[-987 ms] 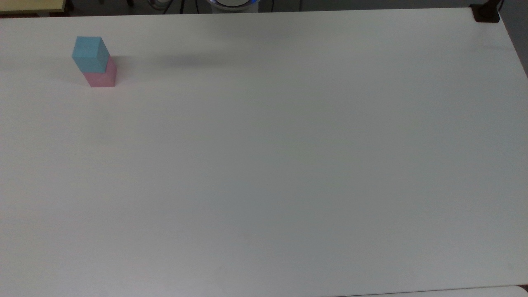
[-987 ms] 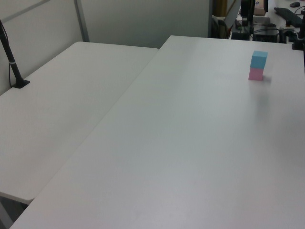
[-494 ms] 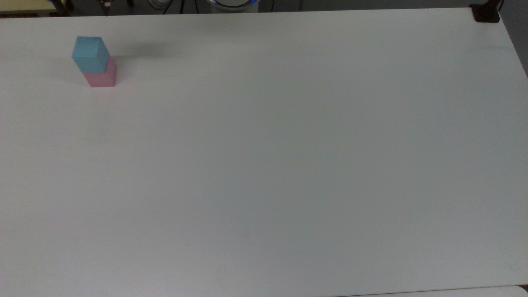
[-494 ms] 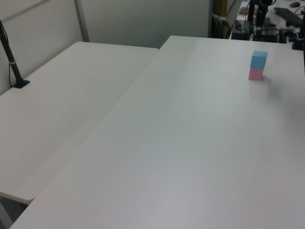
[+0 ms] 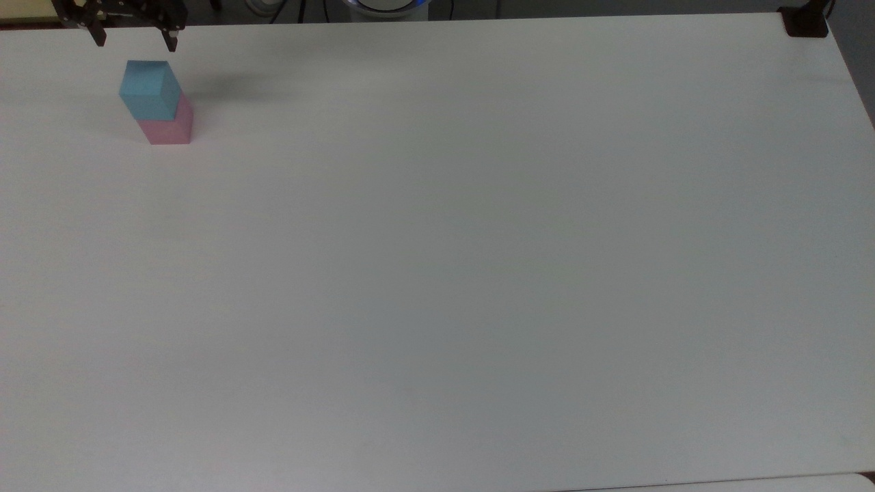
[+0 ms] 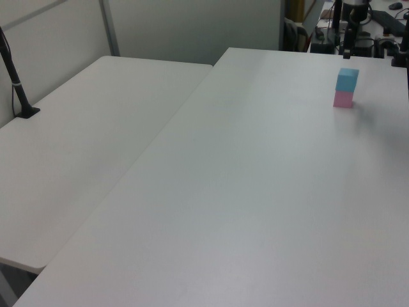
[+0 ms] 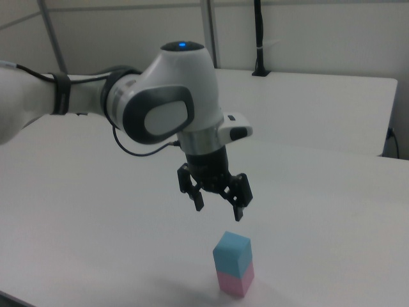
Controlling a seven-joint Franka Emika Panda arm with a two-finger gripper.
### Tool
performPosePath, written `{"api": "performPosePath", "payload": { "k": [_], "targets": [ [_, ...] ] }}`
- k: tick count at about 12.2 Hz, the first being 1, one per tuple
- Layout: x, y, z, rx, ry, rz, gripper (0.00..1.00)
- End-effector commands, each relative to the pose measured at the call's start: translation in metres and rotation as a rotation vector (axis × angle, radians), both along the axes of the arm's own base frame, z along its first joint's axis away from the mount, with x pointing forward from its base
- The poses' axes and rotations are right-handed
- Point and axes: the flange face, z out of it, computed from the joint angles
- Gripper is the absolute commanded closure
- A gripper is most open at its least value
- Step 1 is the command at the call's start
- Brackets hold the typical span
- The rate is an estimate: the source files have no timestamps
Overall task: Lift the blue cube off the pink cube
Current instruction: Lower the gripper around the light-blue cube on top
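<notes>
The blue cube (image 5: 148, 89) (image 6: 347, 79) (image 7: 231, 252) stands squarely on the pink cube (image 5: 169, 127) (image 6: 343, 99) (image 7: 235, 280) near the far left corner of the white table (image 5: 478, 260) in the top view. My gripper (image 5: 135, 41) (image 7: 218, 210) hangs open just above the stack, fingers pointing down, with nothing between them. In the right view it sits a little up and left of the blue cube, clear of it. The left view catches one dark finger (image 6: 346, 51) right above the blue cube.
A second white table (image 6: 83, 147) adjoins along the left view's left, with a black post (image 6: 16, 83) clamped at its edge. A black clamp (image 5: 805, 22) sits at the top view's far right corner. Cables and gear (image 6: 361, 25) lie beyond the table's far edge.
The gripper has come into the top view at the upper left and now hangs over the stack. Its shadow shifted left toward the cubes. The cubes have not moved.
</notes>
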Motion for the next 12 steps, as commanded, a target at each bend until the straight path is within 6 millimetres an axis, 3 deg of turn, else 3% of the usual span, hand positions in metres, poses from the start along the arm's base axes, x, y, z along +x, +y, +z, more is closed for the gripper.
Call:
{"api": "performPosePath", "payload": {
  "k": [1, 5, 10, 11, 12],
  "targets": [
    [-0.011, -0.009, -0.035, -0.013, -0.015, 0.013, 0.00],
    [-0.011, -0.016, -0.053, -0.029, -0.030, 0.034, 0.00],
    [-0.011, -0.013, -0.101, -0.034, -0.012, 0.064, 0.02],
    [-0.011, -0.011, -0.105, -0.031, -0.005, 0.068, 0.16],
    [-0.011, -0.011, -0.100, -0.029, -0.009, 0.080, 0.36]
  ]
}}
